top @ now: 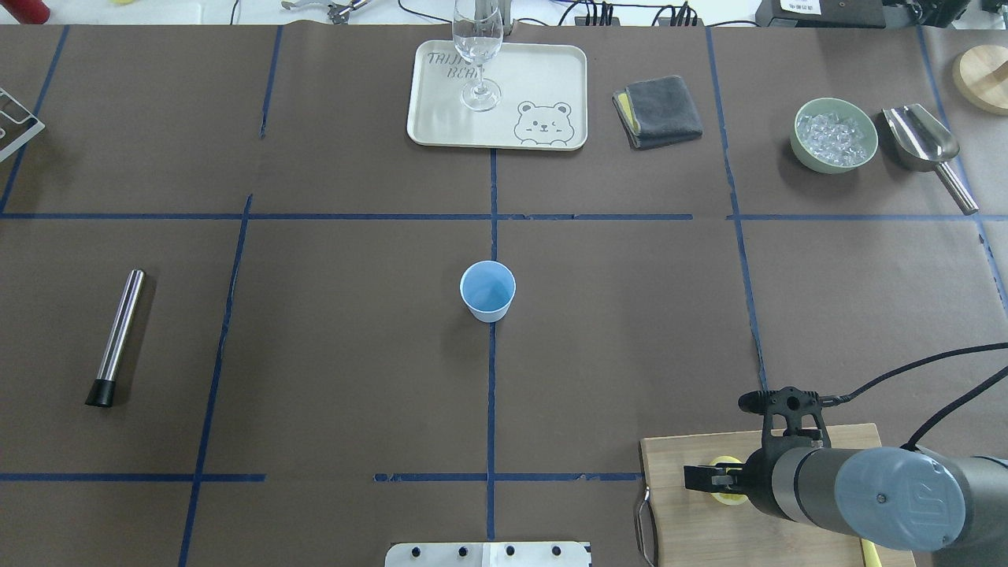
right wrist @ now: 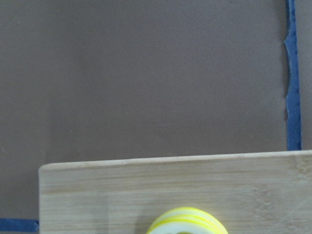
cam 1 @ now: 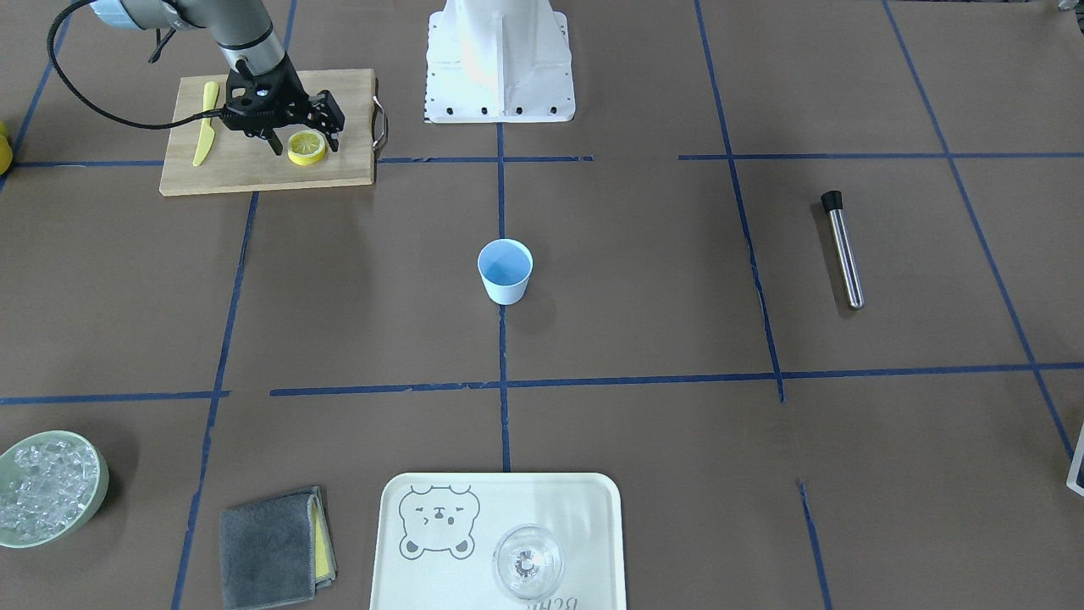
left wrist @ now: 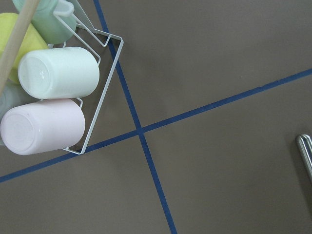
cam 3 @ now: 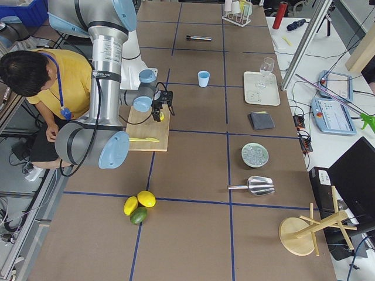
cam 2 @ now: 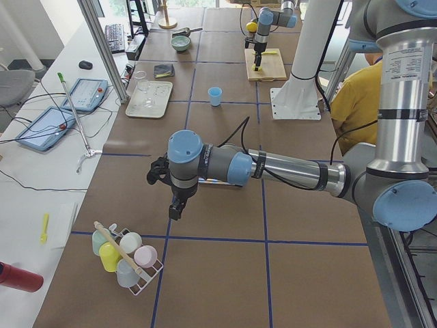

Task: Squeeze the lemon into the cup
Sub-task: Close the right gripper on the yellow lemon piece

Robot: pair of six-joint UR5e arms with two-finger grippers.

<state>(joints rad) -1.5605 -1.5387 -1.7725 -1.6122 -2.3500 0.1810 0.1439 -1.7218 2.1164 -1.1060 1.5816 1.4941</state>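
Observation:
The lemon [cam 1: 306, 147], a yellow slice with a pale segmented face, lies on the wooden cutting board [cam 1: 254, 174] at the robot's right. My right gripper [cam 1: 306, 149] is open and lowered over it, one finger on each side. The right wrist view shows only the lemon's top edge [right wrist: 187, 223]. The pale blue cup [cam 1: 505, 269] stands upright at the table's middle, well away from the board; it also shows in the overhead view [top: 487, 290]. My left gripper [cam 2: 174, 201] hangs over the table's far left end, seen only in the exterior left view; it is open.
A yellow knife [cam 1: 204, 123] lies on the board beside the gripper. A metal tube [cam 1: 843, 247], a tray [cam 1: 584, 500] with a clear glass [cam 1: 527, 561], a grey cloth [cam 1: 275, 546] and a green bowl of ice [cam 1: 47, 487] sit around. A rack of cups [left wrist: 48, 92] is under the left wrist.

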